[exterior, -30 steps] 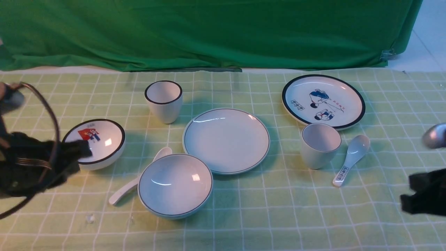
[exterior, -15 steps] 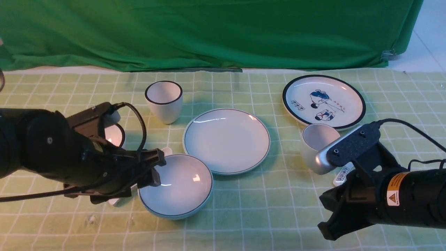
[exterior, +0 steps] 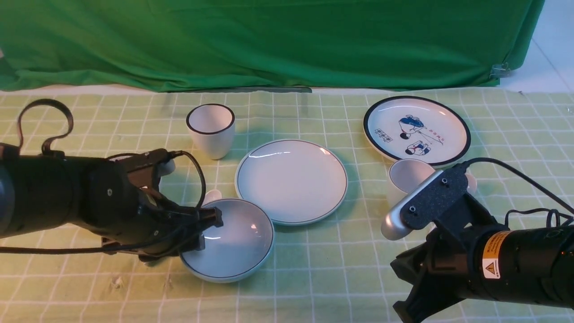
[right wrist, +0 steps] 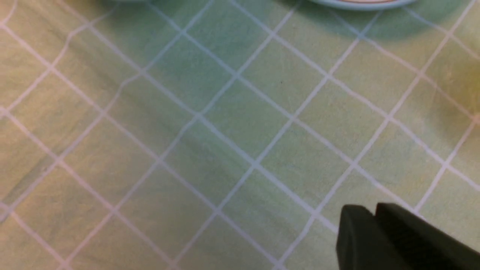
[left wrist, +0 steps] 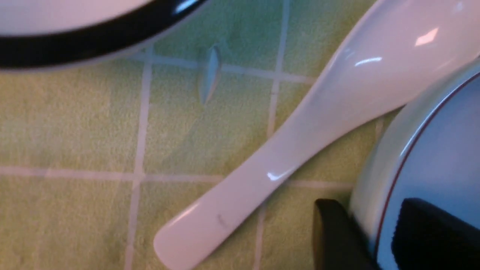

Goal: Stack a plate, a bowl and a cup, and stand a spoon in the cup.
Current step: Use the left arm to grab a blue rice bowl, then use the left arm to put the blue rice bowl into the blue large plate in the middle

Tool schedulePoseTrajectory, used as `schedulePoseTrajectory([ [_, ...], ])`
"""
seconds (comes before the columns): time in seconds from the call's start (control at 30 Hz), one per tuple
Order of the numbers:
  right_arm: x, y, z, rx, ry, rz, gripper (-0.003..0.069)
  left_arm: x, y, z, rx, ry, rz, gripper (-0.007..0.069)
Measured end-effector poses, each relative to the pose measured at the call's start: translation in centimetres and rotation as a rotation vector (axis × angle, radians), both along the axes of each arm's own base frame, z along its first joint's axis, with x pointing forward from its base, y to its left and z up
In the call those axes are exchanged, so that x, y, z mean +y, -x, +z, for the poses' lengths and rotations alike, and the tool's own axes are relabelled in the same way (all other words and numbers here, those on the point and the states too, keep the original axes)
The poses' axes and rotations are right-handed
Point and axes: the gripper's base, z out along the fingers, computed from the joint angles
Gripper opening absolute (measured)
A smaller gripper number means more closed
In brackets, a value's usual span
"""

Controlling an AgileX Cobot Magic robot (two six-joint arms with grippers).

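The plain pale bowl with a thin dark rim (exterior: pixel 237 246) stood upright on the counter (exterior: pixel 323 282), at the near left. The left gripper (exterior: pixel 205 231) had come to its left side — one of its fingers was outside the wall and the other inside. These fingers stood around the rim, but I cannot tell if they were already clamped on it. The plain white ceramic spoon (left wrist: pixel 285 146) lay diagonally just beside the bowl, on its left, and the arm hid most of it from the front.

The plain white plate with a thin rim (exterior: pixel 291 179) lay flat in the middle, farther than the bowl. The plain white handleless cup (exterior: pixel 401 179) stood upright to the right of the plate, partly hidden behind the right arm. The fingers of the right gripper (exterior: pixel 396 286) were a little apart, with nothing between them, above the near right area.

At the far right lay the black-rimmed plate with cartoon figures (exterior: pixel 417 130); at the far left stood the white cup with a bold black rim (exterior: pixel 211 134). A bowl with a thick black rim (left wrist: pixel 71 48) was also on the left.
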Motion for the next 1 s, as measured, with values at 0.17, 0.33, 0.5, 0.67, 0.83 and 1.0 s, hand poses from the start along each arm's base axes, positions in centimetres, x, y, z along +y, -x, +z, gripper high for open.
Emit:
schedulePoseTrajectory([
  [0.17,0.0,0.0,0.0,-0.015,0.013,0.027,0.0108,-0.5,-0.9,2.0,-0.02,0.01,-0.053,0.0032],
  [0.33,0.1,-0.1,0.1,-0.034,0.013,0.042,0.0115,-1.6,-3.0,7.3,-0.127,0.022,-0.168,0.0026],
  [0.5,0.2,-0.2,0.1,-0.049,0.004,0.043,0.0122,-2.5,-6.2,10.1,-0.274,0.016,-0.205,0.0026],
  [0.67,0.2,-0.3,0.1,-0.051,0.003,0.043,0.0127,-3.8,-10.9,6.9,-0.252,0.015,-0.2,0.0026],
  [0.83,0.2,-0.3,0.1,-0.067,0.021,0.078,0.0132,-4.5,-12.7,2.8,-0.122,0.011,-0.217,0.0028],
  [1.0,0.2,-0.3,0.2,-0.086,0.029,0.101,0.0133,-4.6,-12.9,1.8,-0.085,0.009,-0.222,0.0041],
])
